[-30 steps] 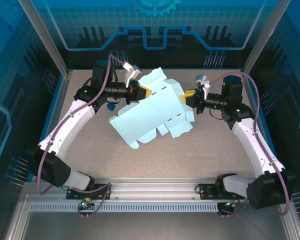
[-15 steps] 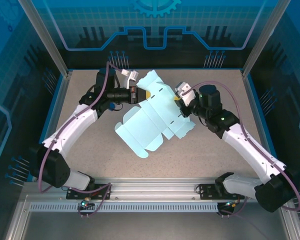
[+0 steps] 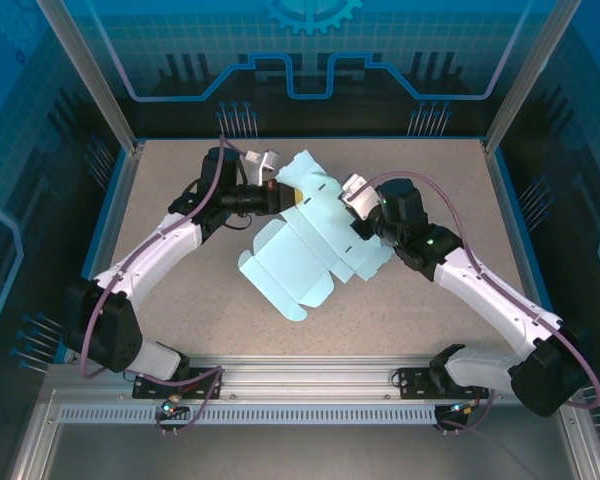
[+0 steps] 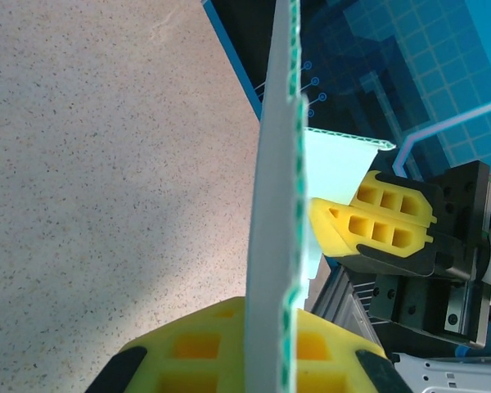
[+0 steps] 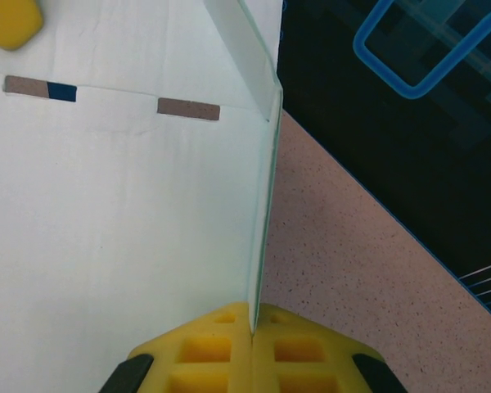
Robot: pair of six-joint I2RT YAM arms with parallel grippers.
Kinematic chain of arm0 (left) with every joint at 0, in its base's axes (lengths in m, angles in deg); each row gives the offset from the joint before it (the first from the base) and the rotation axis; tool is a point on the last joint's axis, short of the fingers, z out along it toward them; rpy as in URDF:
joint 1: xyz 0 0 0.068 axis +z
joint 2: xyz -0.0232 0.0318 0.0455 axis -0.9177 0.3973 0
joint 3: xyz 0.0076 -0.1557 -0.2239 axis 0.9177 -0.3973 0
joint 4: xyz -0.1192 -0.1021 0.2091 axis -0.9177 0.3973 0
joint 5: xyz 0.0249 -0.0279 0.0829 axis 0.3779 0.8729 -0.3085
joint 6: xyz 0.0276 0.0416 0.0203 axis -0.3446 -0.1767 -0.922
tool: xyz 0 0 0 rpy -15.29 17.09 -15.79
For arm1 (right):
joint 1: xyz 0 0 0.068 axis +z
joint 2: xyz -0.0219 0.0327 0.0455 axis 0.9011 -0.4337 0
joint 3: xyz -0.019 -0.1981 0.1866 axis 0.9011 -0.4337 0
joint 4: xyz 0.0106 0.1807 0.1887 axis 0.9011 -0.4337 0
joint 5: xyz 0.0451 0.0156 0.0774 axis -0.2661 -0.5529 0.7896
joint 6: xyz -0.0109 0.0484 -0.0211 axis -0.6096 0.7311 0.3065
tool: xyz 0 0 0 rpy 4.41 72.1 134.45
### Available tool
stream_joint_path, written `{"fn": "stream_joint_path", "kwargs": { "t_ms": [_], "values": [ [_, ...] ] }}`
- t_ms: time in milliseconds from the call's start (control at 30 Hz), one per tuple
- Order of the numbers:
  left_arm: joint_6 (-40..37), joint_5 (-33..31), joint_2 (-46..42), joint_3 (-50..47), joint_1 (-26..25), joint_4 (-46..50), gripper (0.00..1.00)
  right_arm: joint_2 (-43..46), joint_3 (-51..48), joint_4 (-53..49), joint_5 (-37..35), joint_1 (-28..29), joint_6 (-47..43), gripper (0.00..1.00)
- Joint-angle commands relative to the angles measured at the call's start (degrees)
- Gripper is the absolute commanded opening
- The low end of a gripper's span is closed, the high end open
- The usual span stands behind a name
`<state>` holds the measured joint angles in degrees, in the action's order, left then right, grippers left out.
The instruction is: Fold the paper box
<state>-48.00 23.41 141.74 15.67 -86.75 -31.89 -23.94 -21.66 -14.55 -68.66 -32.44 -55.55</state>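
Paper box point(image 3: 305, 245) is unfolded: a die-cut sheet of pale sky-blue thin card, matte, with creased panels and rounded flaps. It sits mid-table point(image 3: 400, 330), biased toward 12 o'clock. From overhead the long axis runs roughly 7 to 1 o'clock. The near flap points to 7 and the far flap sticks up toward 12.

Left gripper point(image 3: 277, 193) comes in from 10 o'clock, its fingers pinched on the sheet's far-left edge. Its wrist cam sees the card edge-on, a thin vertical strip with a greenish cut edge running down between the yellow pads point(image 4: 188, 348).

Right gripper point(image 3: 355, 205) comes in from 3 o'clock, its fingers closed tight on an upright panel. Its wrist cam shows that panel edge-on, meeting a flat white-looking panel at a crease. Small rectangular slots point(image 5: 188, 108) are cut along a fold line.

The pads are yellow moulded blocks with square recesses. The table is speckled beige.

The card under both wrists is hidden from overhead. Can't tell if the 7 o'clock end touches the table. Pad bases are cut off in both wrist cams.
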Motion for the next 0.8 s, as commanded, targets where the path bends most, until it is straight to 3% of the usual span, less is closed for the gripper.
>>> {"fn": "stream_joint_path", "kwargs": {
  "t_ms": [0,200,333,500,767],
  "values": [
    [0.9,-3.2,0.7,-1.4,-0.2,-2.7,0.0,0.0,2.4,-4.4,7.7,-0.9,-0.7,0.0],
    [1.4,-5.5,1.9,-6.7,-0.2,-6.5,0.07,-3.6,7.7,-18.4,22.8,-7.7,4.0,0.0],
    [2.5,-6.5,4.8,-9.9,-0.2,-10.9,0.08,-6.5,7.0,-20.0,28.0,-11.5,8.0,0.0],
    [2.5,-9.3,9.6,-11.1,-0.3,-13.5,0.19,-10.7,7.3,-21.4,30.9,-14.0,9.9,0.0],
    [1.5,-13.9,15.5,-11.1,0.0,-14.3,0.37,-16.1,7.9,-21.0,29.0,-14.4,9.6,0.0]
  ]
}}
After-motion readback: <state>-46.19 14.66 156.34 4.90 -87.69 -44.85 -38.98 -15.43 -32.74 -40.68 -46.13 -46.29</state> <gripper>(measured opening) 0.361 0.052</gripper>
